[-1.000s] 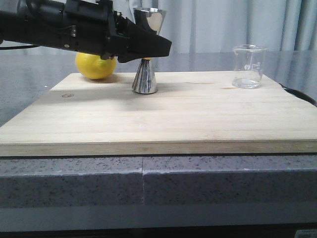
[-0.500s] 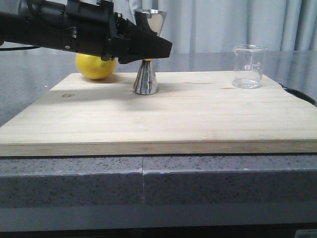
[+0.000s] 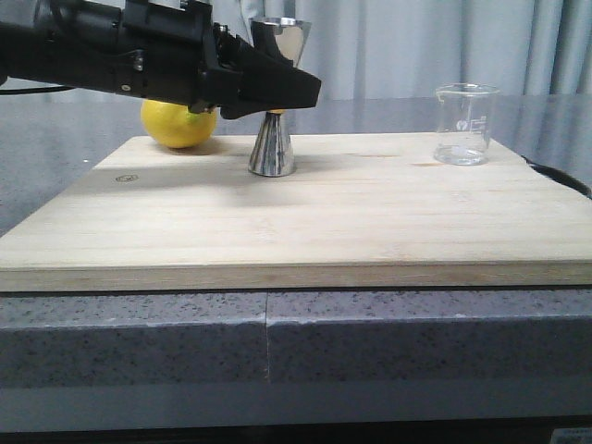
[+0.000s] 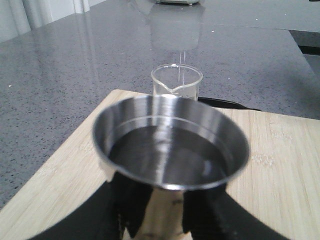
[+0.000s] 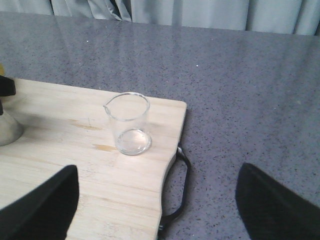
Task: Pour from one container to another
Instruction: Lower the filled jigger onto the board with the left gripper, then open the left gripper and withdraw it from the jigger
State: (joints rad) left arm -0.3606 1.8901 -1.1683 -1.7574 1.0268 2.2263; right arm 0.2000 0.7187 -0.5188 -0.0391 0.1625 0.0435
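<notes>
1. Left gripper (image 3: 294,91) closed around the narrow waist of the jigger (image 3: 272,148), base apparently resting on the cutting board (image 3: 305,222) beside the lemon (image 3: 178,125).
2. Right gripper (image 5: 157,200) spread wide, empty, hovering short of the beaker (image 5: 128,123).
3. Beaker upright near the board's right edge, well apart from the jigger — seemingly almost empty.
4. Risk: smooth conical steel slipping or tilting in the pads if lifted.
5. Risk: thin glass knocked over by a misaligned approach — or liquid missing the jigger's mouth.

One clear glass beaker (image 3: 465,124), one shiny steel hourglass jigger (image 3: 274,139), one yellow lemon (image 3: 178,124), one pale wooden cutting board (image 3: 305,217).
</notes>
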